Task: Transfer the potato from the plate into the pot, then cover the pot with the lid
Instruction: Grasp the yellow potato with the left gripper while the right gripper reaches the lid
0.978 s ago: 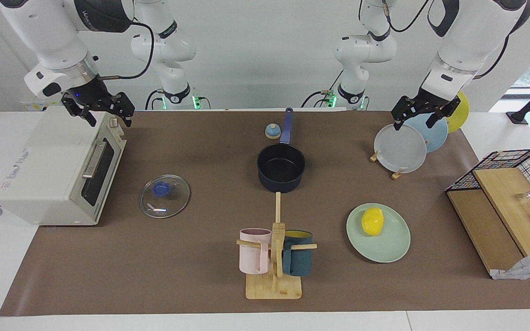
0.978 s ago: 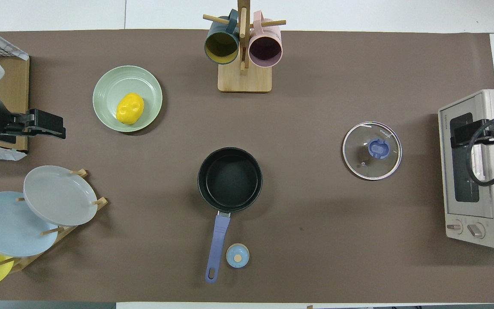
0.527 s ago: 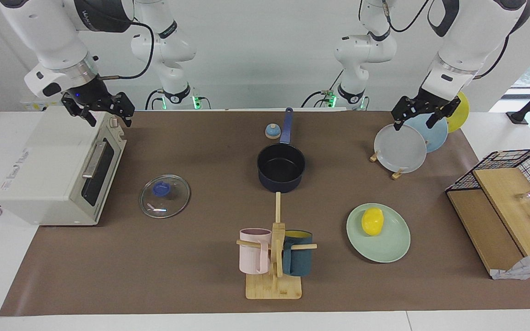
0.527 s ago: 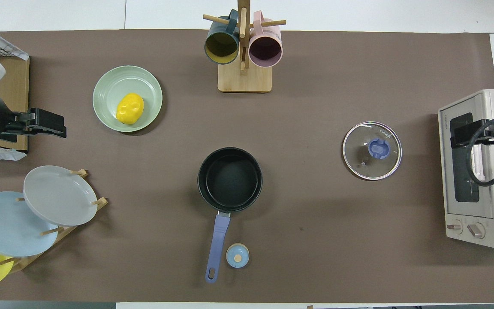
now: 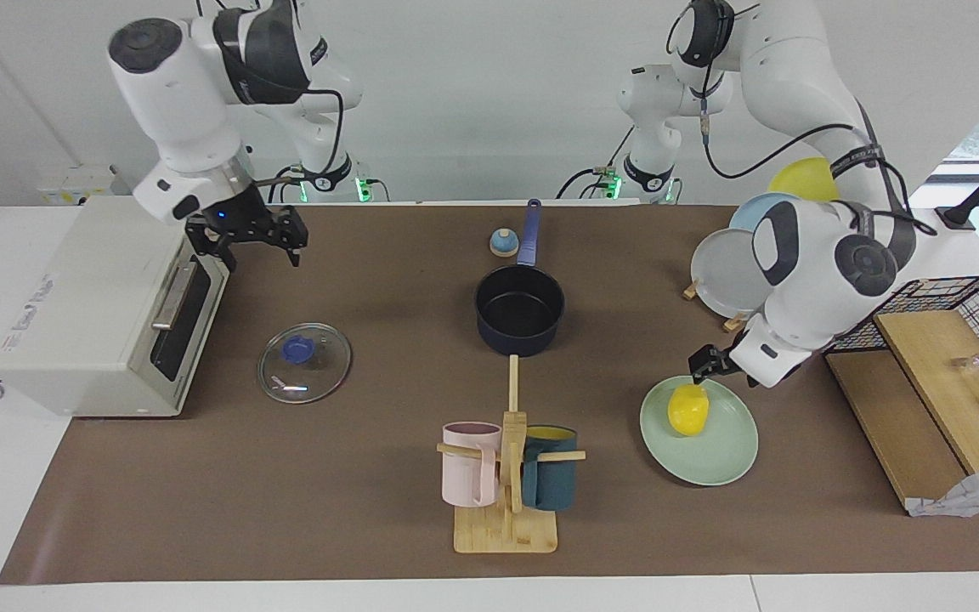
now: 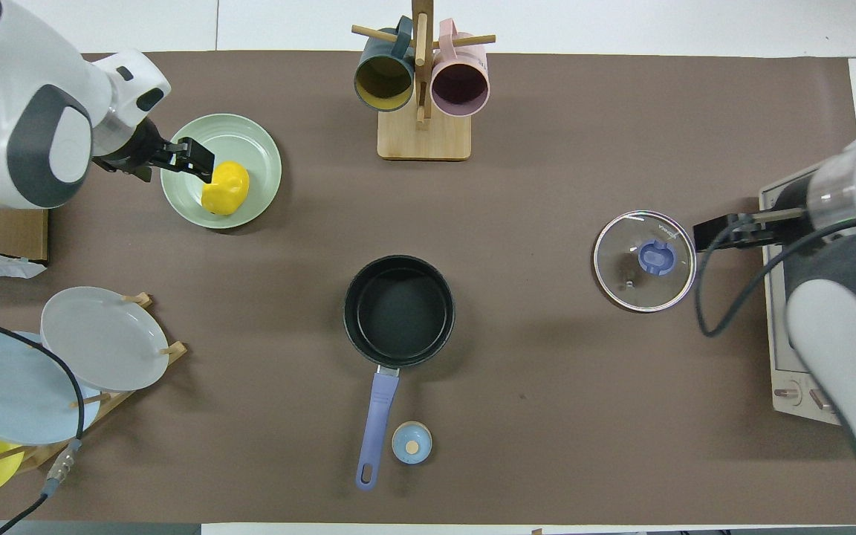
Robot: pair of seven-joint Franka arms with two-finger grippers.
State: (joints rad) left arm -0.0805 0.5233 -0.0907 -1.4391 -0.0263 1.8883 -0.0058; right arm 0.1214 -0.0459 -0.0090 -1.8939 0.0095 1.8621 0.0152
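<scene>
The yellow potato (image 5: 687, 410) (image 6: 226, 189) lies on the mint-green plate (image 5: 715, 459) (image 6: 242, 134) toward the left arm's end of the table. My left gripper (image 5: 704, 365) (image 6: 192, 157) hangs low over the plate's rim, right beside the potato. The navy pot (image 5: 519, 310) (image 6: 398, 310) stands empty mid-table, its handle toward the robots. The glass lid (image 5: 303, 363) (image 6: 645, 260) lies flat toward the right arm's end. My right gripper (image 5: 247, 242) (image 6: 710, 234) is open and empty, raised between the lid and the toaster oven.
A mug rack (image 5: 506, 476) (image 6: 422, 82) with two mugs stands farther from the robots than the pot. A small bell (image 5: 503, 243) sits beside the pot handle. A toaster oven (image 5: 90, 306), a plate rack (image 5: 736, 276) and a wire basket with boards (image 5: 923, 382) line the table's ends.
My left arm swung from high beside the plate rack down to the potato's plate. My right gripper moved from above the oven toward the lid. The objects have not moved.
</scene>
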